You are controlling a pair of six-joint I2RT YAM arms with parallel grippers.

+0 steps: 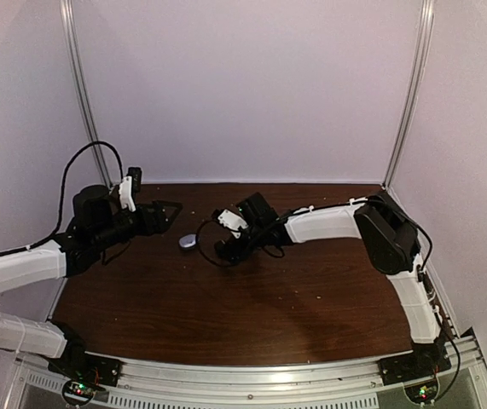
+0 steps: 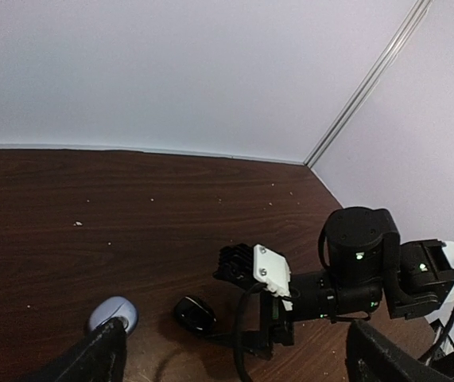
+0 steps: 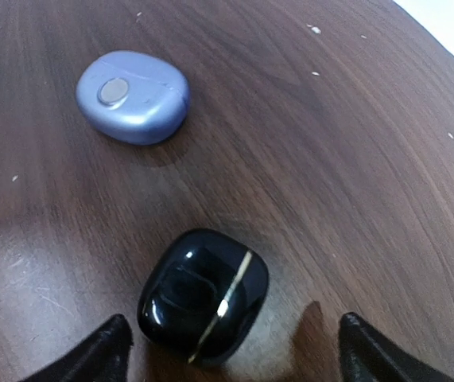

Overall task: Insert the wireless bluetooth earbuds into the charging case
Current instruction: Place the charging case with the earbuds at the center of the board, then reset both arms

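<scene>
No earbuds show in any view. A shut glossy black charging case with a thin gold seam lies on the table between my right gripper's open fingertips, nearer the left one. A shut lavender case lies beyond it. In the left wrist view the lavender case sits by my left finger, and the black case lies just in front of the right gripper. My left gripper is open, empty and held above the table. From above, the lavender case lies between the left gripper and the right gripper.
The dark wood table is closed in by pale walls at the back and on both sides. A black cable hangs from the right wrist close to the black case.
</scene>
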